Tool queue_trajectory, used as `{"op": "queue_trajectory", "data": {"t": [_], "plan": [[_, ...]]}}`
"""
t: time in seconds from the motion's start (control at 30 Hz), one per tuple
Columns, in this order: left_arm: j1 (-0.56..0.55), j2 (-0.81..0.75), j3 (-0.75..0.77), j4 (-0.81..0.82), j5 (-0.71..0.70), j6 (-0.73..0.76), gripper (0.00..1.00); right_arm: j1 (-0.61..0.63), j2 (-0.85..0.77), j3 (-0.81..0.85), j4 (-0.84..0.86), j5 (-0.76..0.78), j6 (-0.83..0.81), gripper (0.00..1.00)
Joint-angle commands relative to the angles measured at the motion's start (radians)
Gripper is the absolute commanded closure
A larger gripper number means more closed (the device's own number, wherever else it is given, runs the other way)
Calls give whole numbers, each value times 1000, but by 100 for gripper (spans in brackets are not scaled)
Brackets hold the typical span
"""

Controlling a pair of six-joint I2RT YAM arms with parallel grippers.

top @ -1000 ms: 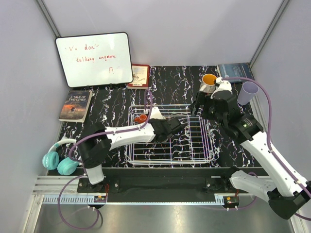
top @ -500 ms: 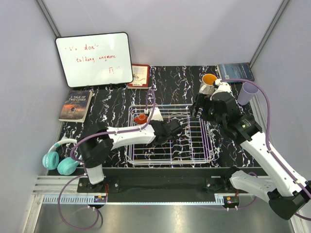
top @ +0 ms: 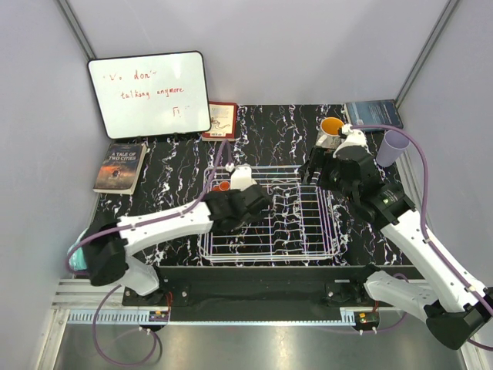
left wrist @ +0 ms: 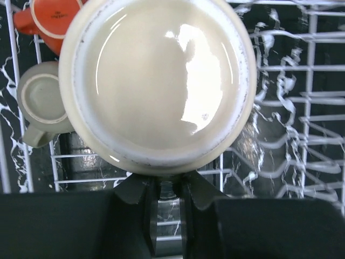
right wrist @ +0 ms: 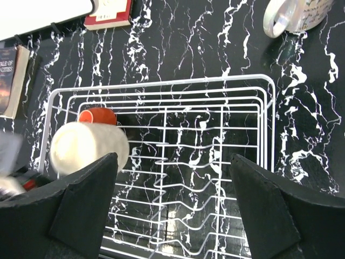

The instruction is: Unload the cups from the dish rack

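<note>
From where I stand, the left gripper (left wrist: 167, 186) has its dark fingers pinched almost together on the lower edge of a cream mug (left wrist: 156, 81). I cannot tell which part of the mug they are nipping. The mug is glazed ceramic, round and glossy, with light glaring off its flat base and a thin unglazed ring around it. It hangs over the far left part of the dish rack (top: 308, 243).

The rack is a rectangle of thin white coated wire, with low sides and rows of bent prongs. It sits on a black table (top: 269, 127) veined with white like marble.

The right gripper (right wrist: 173, 159) hovers over the rack's right side, its two blocky matte fingers spread wide with nothing between them.

I count five cups:
- The cream mug in the grip.
- A small orange cup (left wrist: 51, 16), shiny, among the wires in the rack's far left corner.
- A little grey-brown cup (left wrist: 40, 97) with a stub handle, right next to the orange one.
- A white printed mug (top: 331, 131) with an orange inside, on the table beyond the rack's right corner.
- A smooth lavender tumbler (top: 394, 146), on the table further right.

One whiteboard (top: 150, 92) with red scrawl leans at the back wall. There are three books:
- A dark paperback (top: 119, 167) at the left.
- A red-bordered book (top: 221, 119).
- A blue one (top: 373, 114).
</note>
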Motion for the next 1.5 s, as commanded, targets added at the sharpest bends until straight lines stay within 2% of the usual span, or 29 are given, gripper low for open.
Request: {"op": "queue_trajectory", "data": {"t": [0.0, 0.17, 0.3, 0.33, 0.37, 0.53, 0.67, 0.8, 0.93, 1.03, 1.13, 1.27, 1.47], "plan": [[1, -169, -69, 147, 67, 155, 100, 4, -18, 10, 70, 13, 7, 8], [16, -297, -173, 322, 208, 233, 100, 4, -21, 0, 84, 19, 10, 8], [63, -358, -276, 501, 448, 253, 100, 6, -29, -6, 93, 23, 16, 8], [76, -377, -304, 620, 499, 252, 100, 4, -30, -7, 97, 22, 25, 7], [105, -404, -368, 685, 612, 238, 100, 4, -33, -7, 99, 23, 34, 8], [195, -455, -491, 1001, 798, 171, 100, 4, -47, -3, 102, 0, 97, 9], [295, -450, -577, 1258, 962, 32, 100, 4, -43, 19, 100, -47, 134, 11], [330, -388, -643, 1541, 1012, -110, 100, 6, -65, -3, 158, -118, 203, 22], [353, -290, -694, 1920, 1030, -295, 100, 4, -89, -27, 214, -240, 264, 20], [356, -178, -678, 2103, 1059, -381, 100, 6, -81, -29, 228, -320, 275, 16], [356, -119, -655, 2157, 1066, -403, 100, 6, -93, -35, 251, -357, 281, 16], [355, -92, -609, 2149, 1079, -398, 100, 6, -93, -49, 257, -406, 297, 15], [356, -75, -563, 2139, 1095, -395, 100, 4, -113, -76, 257, -398, 301, 16]]}}
